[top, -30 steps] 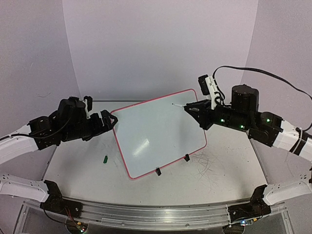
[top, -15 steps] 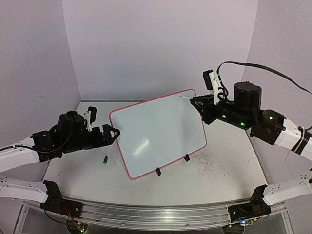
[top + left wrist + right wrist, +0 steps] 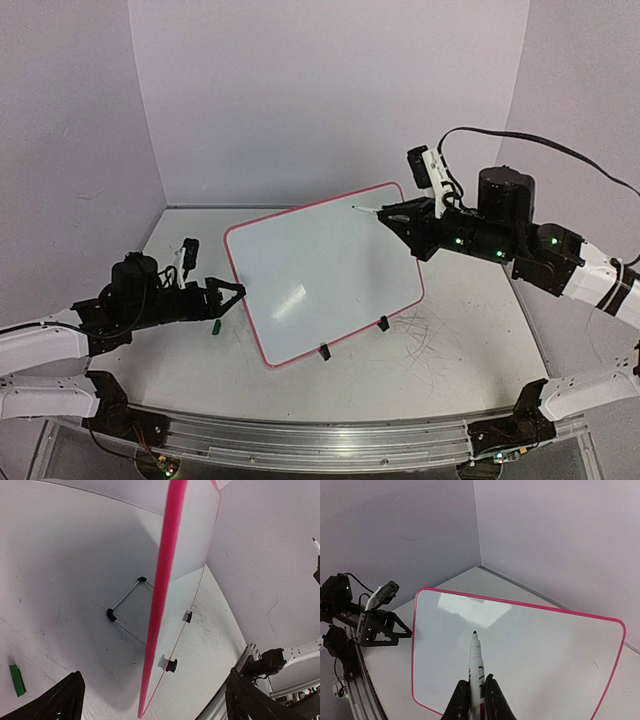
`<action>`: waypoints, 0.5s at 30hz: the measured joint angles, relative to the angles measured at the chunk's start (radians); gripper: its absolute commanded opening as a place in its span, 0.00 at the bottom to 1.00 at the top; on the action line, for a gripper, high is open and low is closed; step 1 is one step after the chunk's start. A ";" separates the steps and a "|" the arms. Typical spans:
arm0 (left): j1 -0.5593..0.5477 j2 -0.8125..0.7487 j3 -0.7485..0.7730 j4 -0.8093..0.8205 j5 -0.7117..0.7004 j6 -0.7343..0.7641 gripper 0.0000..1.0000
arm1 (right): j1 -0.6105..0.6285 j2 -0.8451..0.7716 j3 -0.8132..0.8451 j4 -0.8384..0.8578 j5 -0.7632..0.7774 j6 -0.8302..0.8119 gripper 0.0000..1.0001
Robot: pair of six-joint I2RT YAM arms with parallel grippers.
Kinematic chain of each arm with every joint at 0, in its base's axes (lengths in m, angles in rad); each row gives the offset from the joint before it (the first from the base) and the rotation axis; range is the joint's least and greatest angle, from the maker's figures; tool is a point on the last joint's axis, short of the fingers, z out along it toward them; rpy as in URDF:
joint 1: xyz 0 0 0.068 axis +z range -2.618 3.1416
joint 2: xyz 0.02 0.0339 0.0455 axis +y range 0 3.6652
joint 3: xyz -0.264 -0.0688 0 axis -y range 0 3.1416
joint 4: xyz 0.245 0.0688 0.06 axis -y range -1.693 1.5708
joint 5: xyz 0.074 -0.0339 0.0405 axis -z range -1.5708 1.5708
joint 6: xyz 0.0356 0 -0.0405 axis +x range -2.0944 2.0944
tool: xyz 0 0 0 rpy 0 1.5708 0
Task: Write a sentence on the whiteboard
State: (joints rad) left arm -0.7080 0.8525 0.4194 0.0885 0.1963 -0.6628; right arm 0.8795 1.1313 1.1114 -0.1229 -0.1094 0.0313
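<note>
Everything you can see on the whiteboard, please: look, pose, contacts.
The whiteboard is a glossy white rounded-corner rectangle with a thin pink-red rim; no legible writing is visible. It stands tilted back on the table, on two black clip feet along its lower edge, with a wire prop behind. The open left gripper straddles its left edge; contact is unclear. The marker in the right gripper points at its upper part.

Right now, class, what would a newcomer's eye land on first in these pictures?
The whiteboard, pink-rimmed and propped in the middle of the table, looks blank. The right gripper holds a marker, its tip pointing at the whiteboard's upper part. The open left gripper sits at the whiteboard's left edge, with a green cap lying beside it.
</note>
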 measured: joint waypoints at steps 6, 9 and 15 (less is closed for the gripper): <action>0.019 0.004 -0.005 0.055 0.057 0.047 0.96 | 0.000 0.030 0.021 -0.001 -0.019 0.024 0.00; 0.040 0.008 -0.022 0.096 0.089 0.066 0.94 | 0.000 0.052 0.038 -0.001 -0.027 0.041 0.00; 0.102 0.029 -0.085 0.209 0.185 0.079 0.94 | 0.000 0.085 0.065 -0.002 -0.041 0.053 0.00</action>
State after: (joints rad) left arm -0.6056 0.8818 0.3347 0.2974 0.3817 -0.5841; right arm 0.8795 1.2164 1.1763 -0.1248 -0.1502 0.0839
